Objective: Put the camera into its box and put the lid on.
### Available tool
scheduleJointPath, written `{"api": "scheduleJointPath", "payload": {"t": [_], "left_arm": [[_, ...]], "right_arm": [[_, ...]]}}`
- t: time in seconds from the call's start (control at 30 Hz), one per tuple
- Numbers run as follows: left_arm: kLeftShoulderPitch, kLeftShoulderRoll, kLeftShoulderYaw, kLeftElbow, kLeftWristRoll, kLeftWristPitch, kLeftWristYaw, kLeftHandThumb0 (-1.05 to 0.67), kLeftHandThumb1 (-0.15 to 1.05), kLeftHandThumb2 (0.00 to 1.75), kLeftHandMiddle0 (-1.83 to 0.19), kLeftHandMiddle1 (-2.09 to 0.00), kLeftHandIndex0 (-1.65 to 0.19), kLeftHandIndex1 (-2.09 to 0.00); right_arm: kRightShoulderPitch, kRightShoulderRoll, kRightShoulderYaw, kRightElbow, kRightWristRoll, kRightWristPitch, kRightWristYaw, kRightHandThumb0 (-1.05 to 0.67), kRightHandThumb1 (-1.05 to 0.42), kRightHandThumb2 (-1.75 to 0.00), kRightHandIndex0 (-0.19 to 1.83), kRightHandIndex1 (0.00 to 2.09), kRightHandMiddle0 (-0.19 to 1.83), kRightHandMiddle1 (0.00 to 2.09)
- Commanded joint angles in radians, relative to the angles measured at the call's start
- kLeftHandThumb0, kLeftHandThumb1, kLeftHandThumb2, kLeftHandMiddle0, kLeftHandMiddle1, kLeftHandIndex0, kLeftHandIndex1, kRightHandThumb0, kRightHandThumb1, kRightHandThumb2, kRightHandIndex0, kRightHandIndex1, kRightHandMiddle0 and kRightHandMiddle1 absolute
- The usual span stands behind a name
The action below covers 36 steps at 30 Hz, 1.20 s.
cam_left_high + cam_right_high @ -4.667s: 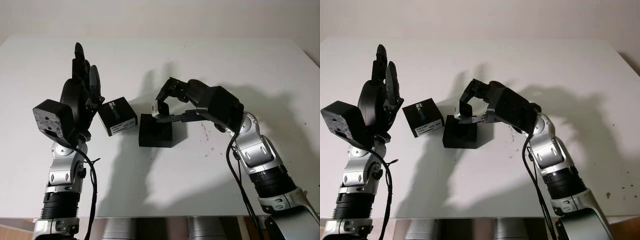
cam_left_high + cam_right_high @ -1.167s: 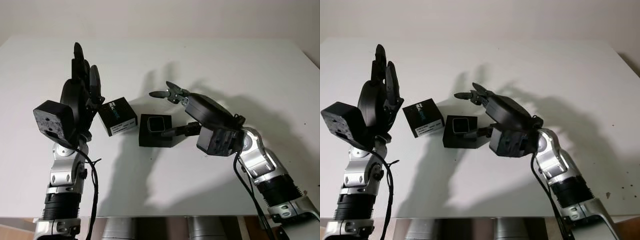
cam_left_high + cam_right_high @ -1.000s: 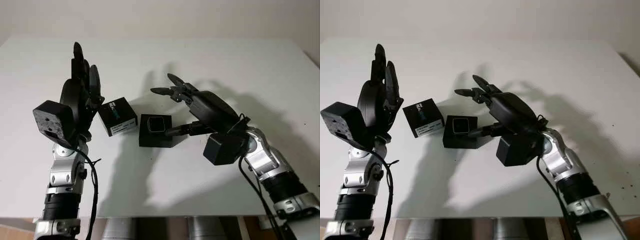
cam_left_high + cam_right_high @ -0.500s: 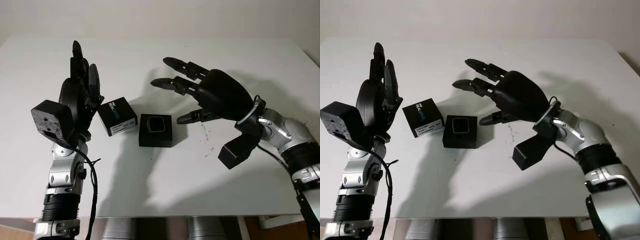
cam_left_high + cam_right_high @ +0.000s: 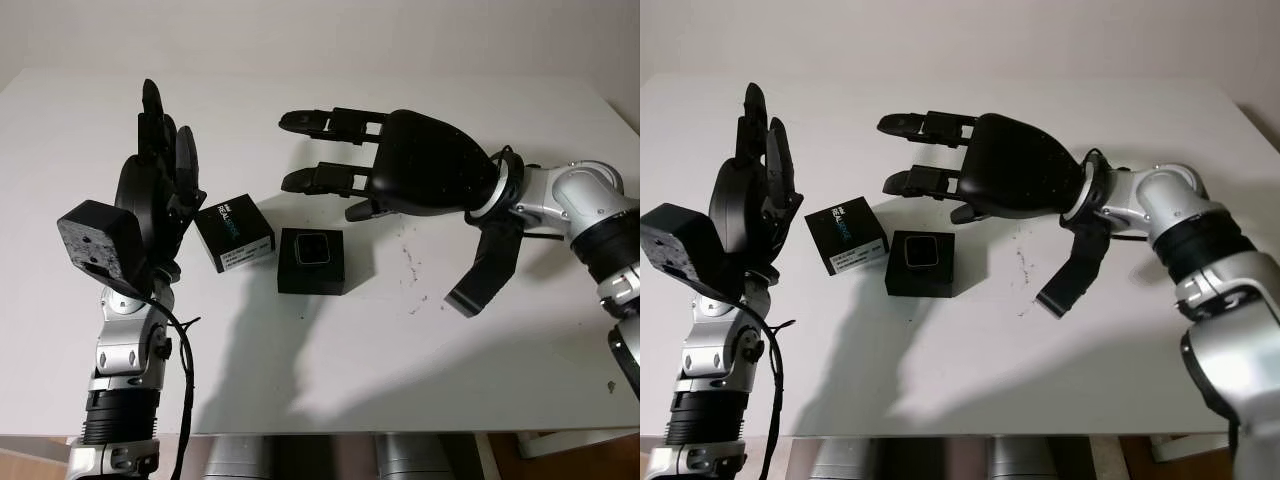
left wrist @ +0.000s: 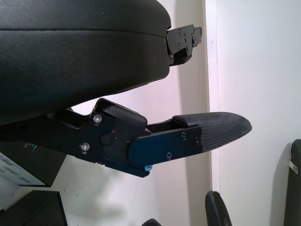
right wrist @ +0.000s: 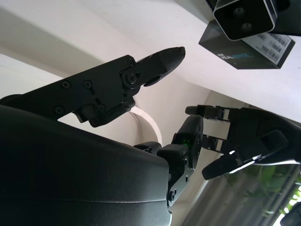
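The small camera (image 5: 312, 248) sits inside the open black box (image 5: 311, 272) at the middle of the white table (image 5: 300, 360). The black lid (image 5: 235, 232), with white labels, lies on the table just left of the box, apart from it. My right hand (image 5: 310, 170) hovers open above and behind the box, fingers pointing left, holding nothing. Left of the lid my left hand (image 5: 160, 130) is raised upright and open. In the right wrist view the lid (image 7: 254, 54) appears beyond my right hand's fingers (image 7: 155, 63).
A few dark specks mark the table (image 5: 410, 270) to the right of the box. Bare white surface stretches in front of the box and towards the far edge.
My right hand has let go of the camera, which now sits in the box. The hand opened, turned over and rose. The left hand stayed put.
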Motion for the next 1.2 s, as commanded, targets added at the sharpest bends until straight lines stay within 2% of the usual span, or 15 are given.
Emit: {"api": "scheduleJointPath", "payload": {"t": [0.0,0.33,0.67,0.83,1.17], "left_arm": [[0.007,0.002,0.007,-0.017,-0.003,-0.005,0.003,-0.78,1.05,0.59,0.19,0.0,0.19,0.0],[0.008,0.007,0.018,-0.023,0.0,0.01,0.011,-0.81,1.05,0.59,0.19,0.0,0.19,0.0],[0.01,0.006,0.017,-0.029,0.004,0.013,0.018,-0.81,1.05,0.58,0.19,0.0,0.19,0.0],[0.007,0.0,0.018,-0.022,-0.003,0.009,0.018,-0.81,1.05,0.57,0.19,0.0,0.19,0.0],[0.01,-0.003,0.017,-0.018,-0.005,0.001,0.014,-0.8,1.05,0.56,0.19,0.0,0.19,0.0]], "right_arm": [[-0.049,0.012,0.043,0.033,-0.02,0.0,-0.047,-0.43,-0.87,-0.06,0.34,0.15,0.43,0.67],[-0.121,0.053,0.21,0.152,-0.095,0.067,-0.217,-0.46,-0.9,-0.06,0.33,0.13,0.43,0.79],[-0.139,0.069,0.337,0.211,-0.142,0.13,-0.324,-0.44,-0.9,-0.05,0.29,0.09,0.3,0.73],[-0.143,0.073,0.368,0.228,-0.137,0.133,-0.337,-0.44,-0.91,-0.06,0.21,0.05,0.23,0.69],[-0.139,0.087,0.398,0.25,-0.129,0.138,-0.365,-0.44,-0.91,-0.06,0.21,0.05,0.25,0.69]]}}
